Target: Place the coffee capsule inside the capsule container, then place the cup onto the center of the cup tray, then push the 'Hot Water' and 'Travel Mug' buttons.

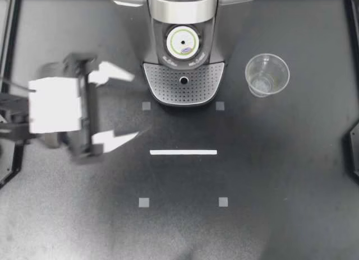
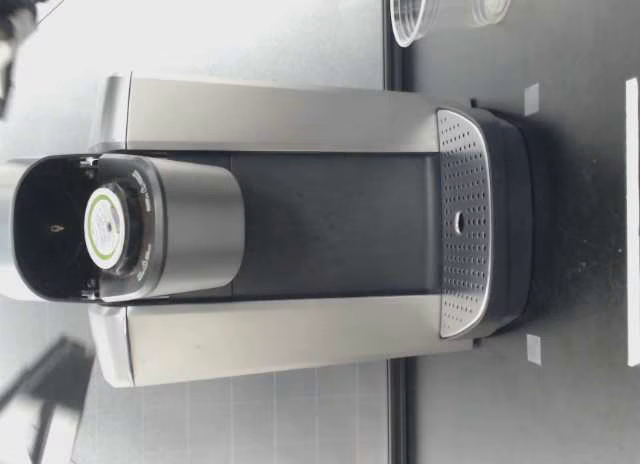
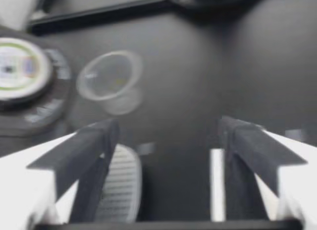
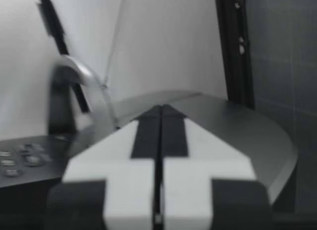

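Note:
The coffee capsule (image 1: 183, 43), white with a green ring, sits in the capsule container of the coffee machine (image 1: 182, 13). The clear plastic cup (image 1: 267, 74) stands upright on the table, to the right of the perforated cup tray (image 1: 184, 87). My left gripper (image 1: 133, 106) hovers left of the tray, open and empty. In the left wrist view its fingers (image 3: 94, 145) point toward the capsule (image 3: 17, 69), the cup (image 3: 109, 81) and the tray (image 3: 121, 190). My right gripper (image 4: 159, 111) is shut and empty above the machine's top, near the buttons (image 4: 20, 160). The top view does not show it.
A white tape strip (image 1: 183, 152) and small grey square markers (image 1: 144, 202) lie on the black table in front of the machine. The low view shows the capsule (image 2: 103, 227), the tray (image 2: 462, 224) and the cup (image 2: 415, 9) beside the machine.

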Robot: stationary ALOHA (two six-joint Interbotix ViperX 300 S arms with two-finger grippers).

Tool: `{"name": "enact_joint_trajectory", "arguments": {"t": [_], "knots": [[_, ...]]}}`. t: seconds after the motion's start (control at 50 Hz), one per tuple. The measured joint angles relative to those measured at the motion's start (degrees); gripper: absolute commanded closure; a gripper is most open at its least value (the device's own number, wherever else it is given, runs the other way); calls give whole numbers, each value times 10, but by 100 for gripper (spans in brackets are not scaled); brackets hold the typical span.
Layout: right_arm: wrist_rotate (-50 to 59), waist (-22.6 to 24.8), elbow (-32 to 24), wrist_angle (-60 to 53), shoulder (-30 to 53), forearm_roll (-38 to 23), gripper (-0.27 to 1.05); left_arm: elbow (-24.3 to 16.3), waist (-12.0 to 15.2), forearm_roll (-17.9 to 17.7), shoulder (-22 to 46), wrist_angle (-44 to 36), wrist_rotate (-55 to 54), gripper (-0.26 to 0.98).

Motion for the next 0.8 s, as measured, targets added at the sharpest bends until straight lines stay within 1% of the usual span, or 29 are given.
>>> {"name": "enact_joint_trajectory", "arguments": {"t": [0.1, 0.16, 0.24, 0.32, 0.46, 0.6, 0.8], "knots": [[2, 1, -19, 1, 32, -1, 73, 27, 0, 0, -25, -46, -25, -2], [4, 1, -30, 1, 47, -1, 73, 38, 0, 0, -38, -55, -35, -2], [4, 4, -42, 2, 62, -1, 73, 47, 0, 0, -49, -58, -44, -2], [5, 18, -53, 2, 69, -5, 73, 51, 0, -1, -54, -60, -46, -2], [6, 39, -55, 2, 69, -6, 73, 54, 1, 0, -54, -60, -45, -2], [6, 61, -40, 3, 48, -6, 73, 56, 1, 0, -55, -60, -45, -2], [8, 133, 4, -2, 8, -8, 73, 59, 1, 0, -56, -60, -46, -2]]}}
